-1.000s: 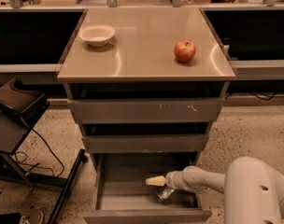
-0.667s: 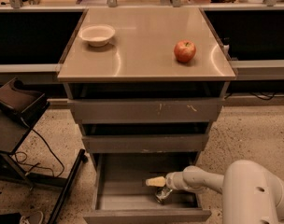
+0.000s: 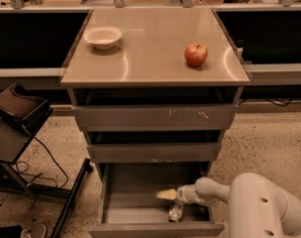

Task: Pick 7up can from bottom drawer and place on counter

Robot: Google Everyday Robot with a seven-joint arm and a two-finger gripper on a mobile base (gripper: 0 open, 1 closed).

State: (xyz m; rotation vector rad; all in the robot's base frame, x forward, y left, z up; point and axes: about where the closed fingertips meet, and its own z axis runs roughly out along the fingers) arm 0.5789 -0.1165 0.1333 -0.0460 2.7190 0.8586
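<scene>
The bottom drawer (image 3: 109, 202) is pulled open at the foot of the cabinet. The 7up can (image 3: 175, 212), small and silvery, sits in it near the front right, partly hidden under my wrist. My gripper (image 3: 166, 194) reaches into the drawer from the right, its cream tip pointing left, just above and to the left of the can. The counter (image 3: 150, 48) is the glossy beige top of the cabinet, well above the gripper.
A white bowl (image 3: 103, 36) stands at the counter's back left and a red apple (image 3: 195, 54) at its right. The two upper drawers (image 3: 153, 118) are slightly open. A dark chair or cart (image 3: 17, 118) with cables stands to the left on the speckled floor.
</scene>
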